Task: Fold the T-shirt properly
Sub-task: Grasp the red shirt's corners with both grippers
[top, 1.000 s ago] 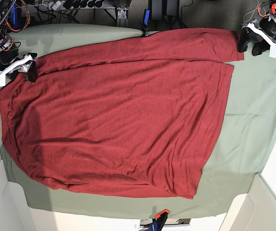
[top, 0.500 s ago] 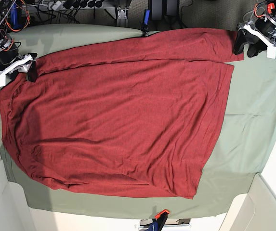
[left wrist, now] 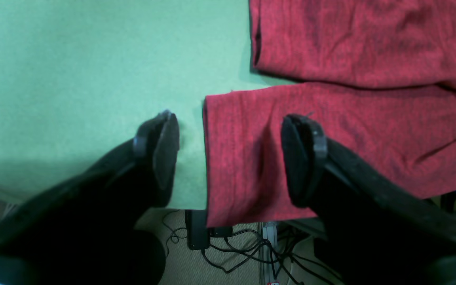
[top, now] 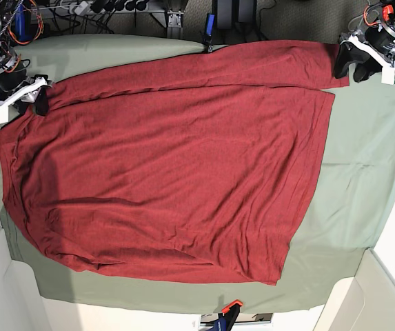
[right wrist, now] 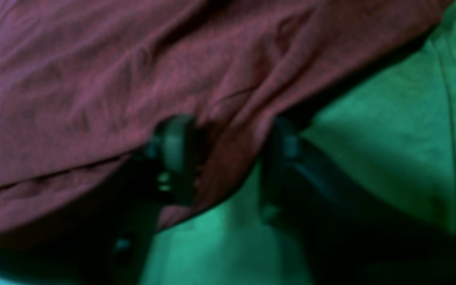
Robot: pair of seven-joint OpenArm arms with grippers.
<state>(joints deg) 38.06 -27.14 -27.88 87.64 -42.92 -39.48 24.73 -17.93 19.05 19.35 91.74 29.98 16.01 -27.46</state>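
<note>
The dark red T-shirt point(top: 163, 165) lies spread flat on the sage-green table cloth point(top: 349, 179). It looks thin, limp and light (it will sag, not slide), so edges are the hold. My left gripper point(left wrist: 230, 154) straddles the sleeve cuff point(left wrist: 236, 158), spread wide; my right gripper point(right wrist: 228, 158) has shoulder fabric bunched between its narrowing jaws.

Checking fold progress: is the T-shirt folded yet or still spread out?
Spread out. The T-shirt lies open across the table cloth, one sleeve stretched along the far edge.
</note>
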